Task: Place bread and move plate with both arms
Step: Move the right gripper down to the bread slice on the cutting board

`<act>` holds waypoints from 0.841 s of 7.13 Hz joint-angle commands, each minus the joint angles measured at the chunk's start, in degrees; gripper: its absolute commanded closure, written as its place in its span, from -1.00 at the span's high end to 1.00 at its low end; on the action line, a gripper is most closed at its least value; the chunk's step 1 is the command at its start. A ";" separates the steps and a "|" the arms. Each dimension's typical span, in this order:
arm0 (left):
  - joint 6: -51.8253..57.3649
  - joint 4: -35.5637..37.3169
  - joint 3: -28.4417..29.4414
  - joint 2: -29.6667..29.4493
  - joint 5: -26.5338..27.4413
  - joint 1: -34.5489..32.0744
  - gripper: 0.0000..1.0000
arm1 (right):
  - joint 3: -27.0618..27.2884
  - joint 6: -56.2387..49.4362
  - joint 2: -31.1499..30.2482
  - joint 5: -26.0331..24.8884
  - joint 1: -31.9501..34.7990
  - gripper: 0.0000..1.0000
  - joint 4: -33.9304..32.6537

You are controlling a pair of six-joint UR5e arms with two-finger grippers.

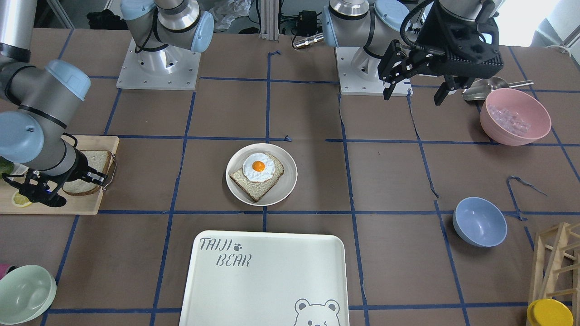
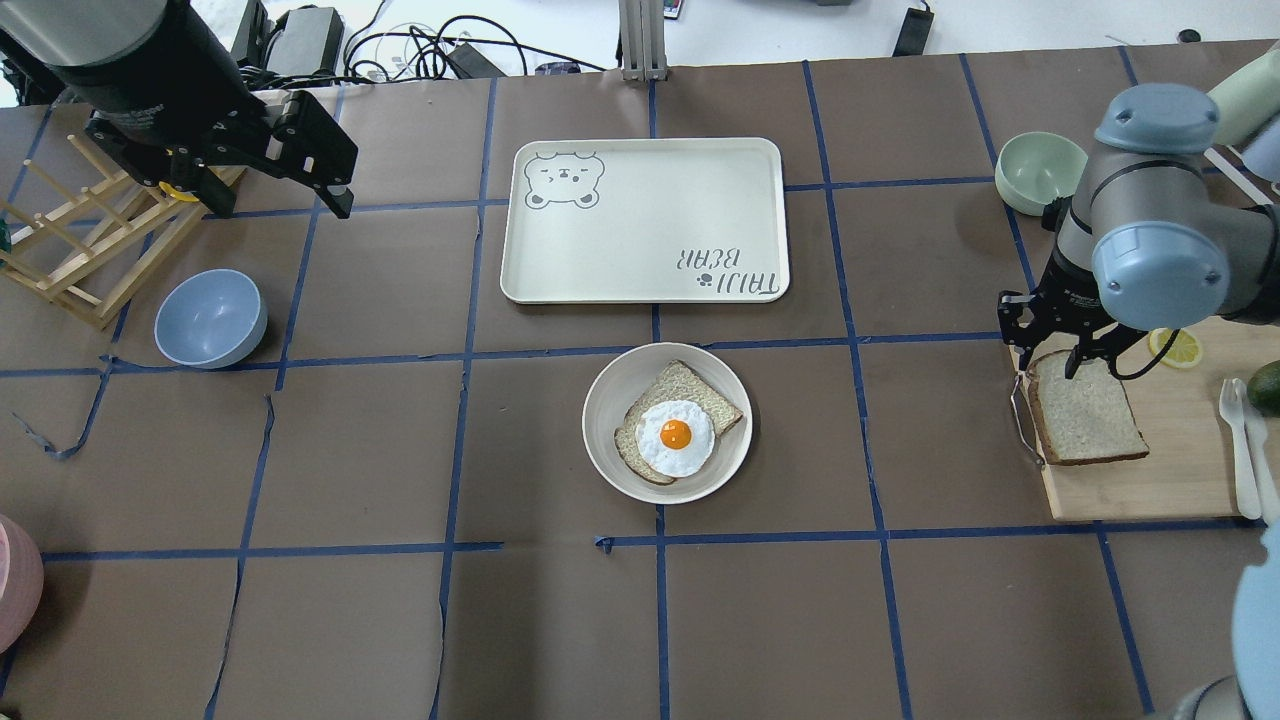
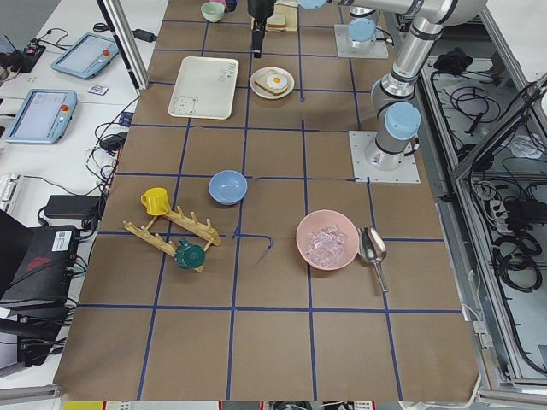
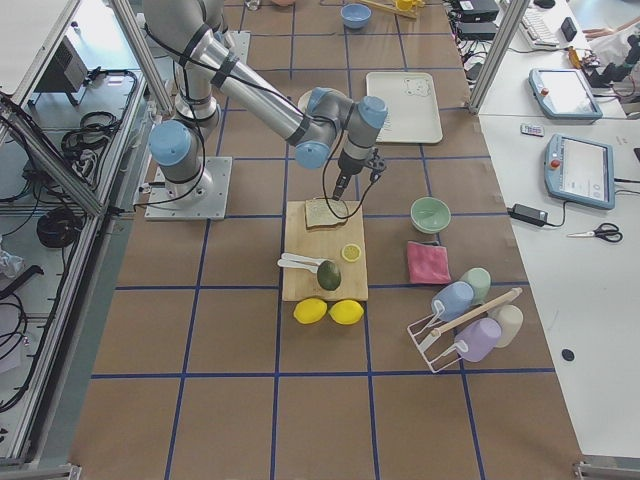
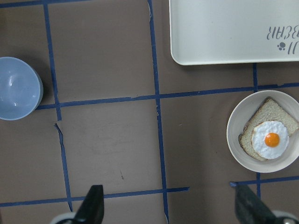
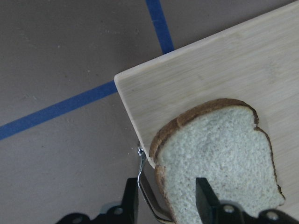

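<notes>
The plain bread (image 2: 1088, 420) lies flat on a wooden cutting board (image 2: 1180, 480) at the table's right end; it also shows in the right wrist view (image 6: 219, 154). My right gripper (image 2: 1040, 352) is open just above the bread's crust end. One of its fingers (image 6: 205, 196) is over the slice and the other is off the board's corner. The white plate (image 2: 600, 440) sits mid-table and holds a slice topped with a fried egg. My left gripper (image 2: 280, 205) is open and empty, high above the table's left part, and also shows in its wrist view (image 5: 172, 210).
The bear-print tray (image 2: 640, 220) lies just beyond the plate. A blue bowl (image 2: 210, 318) and a wooden rack (image 2: 80, 240) are at the left, a green bowl (image 2: 1040, 172) at the far right, a pink bowl (image 1: 515, 116) near the left arm's base. Cutlery and a lemon slice share the board.
</notes>
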 commanded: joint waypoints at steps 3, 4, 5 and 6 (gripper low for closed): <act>-0.01 -0.06 -0.02 0.21 -0.08 0.00 1.00 | -0.03 0.07 2.31 -0.10 -0.08 0.06 -0.25; -0.01 -0.06 -0.02 0.21 -0.08 0.00 1.00 | -0.11 0.07 2.57 -0.10 -0.08 0.06 -0.34; -0.01 -0.06 -0.02 0.13 -0.08 0.00 1.00 | -0.11 0.07 2.66 -0.10 -0.08 0.06 -1.03; -0.01 -0.06 -0.02 0.21 -0.08 0.00 1.00 | -0.11 0.07 2.66 -0.18 -0.08 0.05 -1.48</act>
